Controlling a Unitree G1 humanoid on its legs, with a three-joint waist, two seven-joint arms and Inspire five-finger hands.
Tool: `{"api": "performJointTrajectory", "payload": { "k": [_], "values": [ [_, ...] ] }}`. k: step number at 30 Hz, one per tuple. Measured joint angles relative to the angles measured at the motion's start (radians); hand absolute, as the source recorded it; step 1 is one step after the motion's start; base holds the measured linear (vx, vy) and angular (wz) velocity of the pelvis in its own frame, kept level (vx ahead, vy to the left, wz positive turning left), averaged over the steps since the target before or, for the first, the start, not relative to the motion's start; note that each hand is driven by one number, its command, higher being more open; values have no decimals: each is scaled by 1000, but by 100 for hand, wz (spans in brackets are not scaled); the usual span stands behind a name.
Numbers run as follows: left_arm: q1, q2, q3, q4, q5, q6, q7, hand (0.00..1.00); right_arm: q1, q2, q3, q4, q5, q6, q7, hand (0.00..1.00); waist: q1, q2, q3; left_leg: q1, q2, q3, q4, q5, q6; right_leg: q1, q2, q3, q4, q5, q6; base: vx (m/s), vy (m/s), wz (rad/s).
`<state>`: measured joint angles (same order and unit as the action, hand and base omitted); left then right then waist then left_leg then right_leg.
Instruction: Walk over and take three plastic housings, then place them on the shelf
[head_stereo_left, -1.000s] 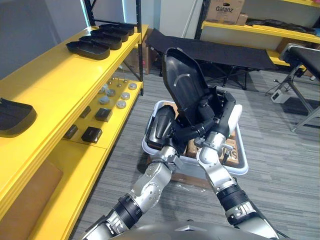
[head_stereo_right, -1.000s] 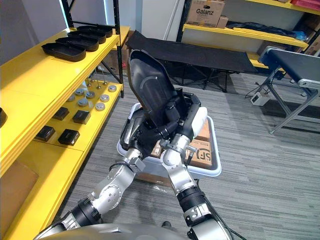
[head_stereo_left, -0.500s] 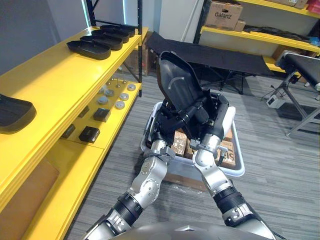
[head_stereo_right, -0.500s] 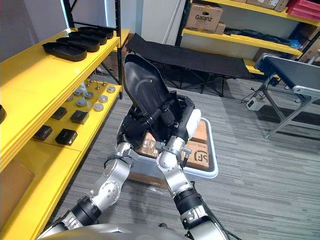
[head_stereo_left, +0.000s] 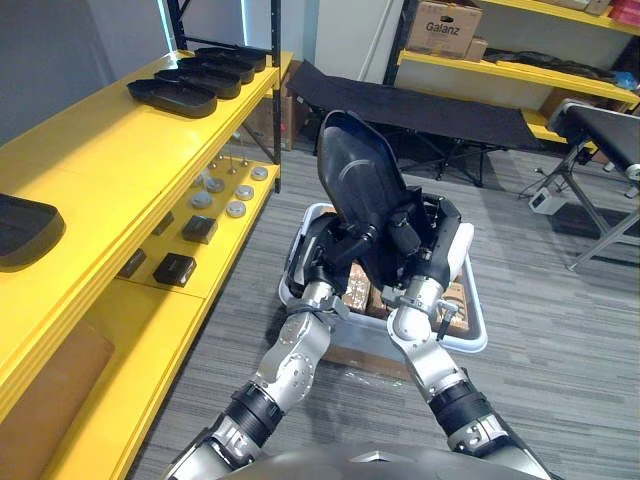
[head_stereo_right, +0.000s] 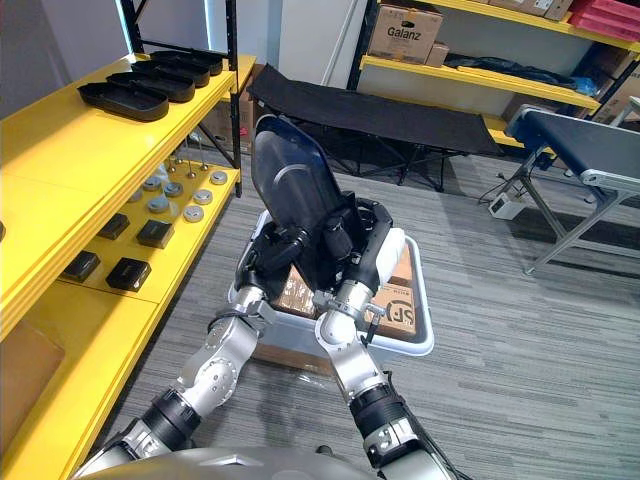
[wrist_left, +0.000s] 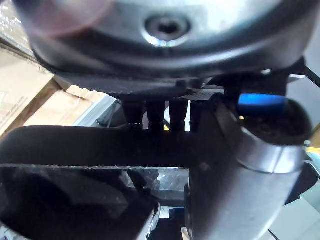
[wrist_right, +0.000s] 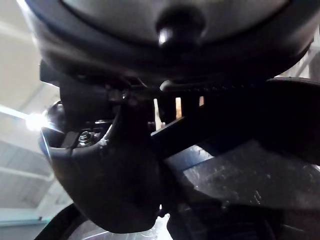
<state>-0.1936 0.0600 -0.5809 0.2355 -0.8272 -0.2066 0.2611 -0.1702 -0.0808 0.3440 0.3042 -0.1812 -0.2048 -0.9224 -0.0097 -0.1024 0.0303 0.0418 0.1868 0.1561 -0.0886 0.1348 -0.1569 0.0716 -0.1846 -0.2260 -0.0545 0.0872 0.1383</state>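
Grey striped carpet floor (head_stereo_left: 580, 400) lies between a yellow shelf (head_stereo_left: 110, 160) on the left and a yellow rack (head_stereo_left: 470, 66) at the back bearing a cardboard box (head_stereo_left: 447, 28). A black folding cot (head_stereo_left: 450, 108) stands before the rack; a vertical light strip (head_stereo_left: 164, 25) glows beside the shelf.

Bright even indoor light, soft shadows, sheen on plastic housing (head_stereo_left: 358, 185), wrist views backlit

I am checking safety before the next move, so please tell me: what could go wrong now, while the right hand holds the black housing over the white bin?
1. The right hand alone grips the black plastic housing at its lower end only, so its tall upper part could tip or slip during a turn.
2. The yellow shelf already carries a row of housings. A wide swing might knock them.
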Motion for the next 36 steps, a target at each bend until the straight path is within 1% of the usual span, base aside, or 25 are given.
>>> {"api": "performJointTrajectory", "payload": {
  "k": [4,7,10,12,15,16,19,21,22,24,26,28,30,32,36],
  "values": [
    [-8,25,12,6,14,27,0,0,7,-4,22,0,0,-4,9,0,0,0,0,-1,0,0,1,-1,0,0,0,0,-1,0,-1,0,0,0],
    [-16,65,17,6,51,42,-19,0,9,-10,22,0,-1,-21,56,0,0,0,0,-1,0,1,3,-2,0,0,0,1,-1,-1,-2,0,0,0],
    [-15,74,18,6,42,43,-22,0,9,-22,26,-1,2,-29,83,0,4,0,0,-2,0,1,3,-2,0,-1,0,1,-2,-1,-2,0,0,0],
    [-15,76,20,6,34,35,-25,0,9,-26,26,-2,2,-43,92,0,5,0,0,-3,0,0,3,-3,0,-1,0,0,-2,-1,-2,0,0,0],
    [-15,85,24,6,2,32,-47,0,9,-36,30,-9,2,-50,103,0,3,1,1,-4,0,1,4,-5,0,-2,0,1,-3,-1,-3,0,0,0],
    [-15,90,29,5,-3,30,-57,0,10,-40,32,-17,2,-52,113,100,1,3,1,-5,0,1,4,-6,-1,-3,0,1,-3,-1,-3,0,0,0],
    [-14,102,33,3,-29,11,-72,0,11,-42,33,-35,2,-63,131,100,-3,8,5,-7,0,2,4,-7,-1,-6,0,2,-3,-1,-2,0,0,0],
    [-14,102,46,3,-29,9,-72,0,11,-42,38,-50,3,-68,147,100,-6,11,6,-7,0,2,4,-8,-1,-6,0,2,-3,0,-1,0,0,0],
    [-13,103,57,3,-30,11,-70,0,12,-44,46,-57,4,-81,155,100,-9,13,7,-7,0,2,4,-8,-1,-6,0,2,-3,0,-1,0,0,0],
    [-11,102,82,3,-46,12,-59,0,34,-53,81,-108,16,-145,188,100,-17,17,9,-9,-1,1,4,-9,-1,-7,0,1,-3,0,-1,0,0,0],
    [-11,103,91,3,-44,8,-38,0,40,-64,108,-129,32,-178,211,100,-18,17,9,-10,-1,1,4,-9,-1,-7,0,1,-3,0,-1,0,0,0],
    [-11,102,92,4,-28,12,-12,0,40,-63,113,-138,33,-192,238,100,-18,17,9,-11,-2,-1,4,-9,-1,-6,0,-1,-3,0,-1,0,0,2],
    [-8,100,91,4,26,16,39,0,39,-63,136,-144,35,-194,276,100,-18,18,10,-10,-2,-3,4,-9,-1,-4,0,-4,-3,-1,-1,0,0,4],
    [-4,95,90,4,81,18,68,0,40,-61,140,-144,44,-194,301,100,-18,20,11,-10,-2,-6,4,-9,0,0,0,-8,-3,-1,-1,0,0,7],
    [4,59,96,3,279,18,158,0,40,-60,131,-131,95,-172,336,100,-11,29,17,-6,-2,-11,3,-7,1,7,-1,-14,0,-6,-6,0,0,5]
  ]
}}
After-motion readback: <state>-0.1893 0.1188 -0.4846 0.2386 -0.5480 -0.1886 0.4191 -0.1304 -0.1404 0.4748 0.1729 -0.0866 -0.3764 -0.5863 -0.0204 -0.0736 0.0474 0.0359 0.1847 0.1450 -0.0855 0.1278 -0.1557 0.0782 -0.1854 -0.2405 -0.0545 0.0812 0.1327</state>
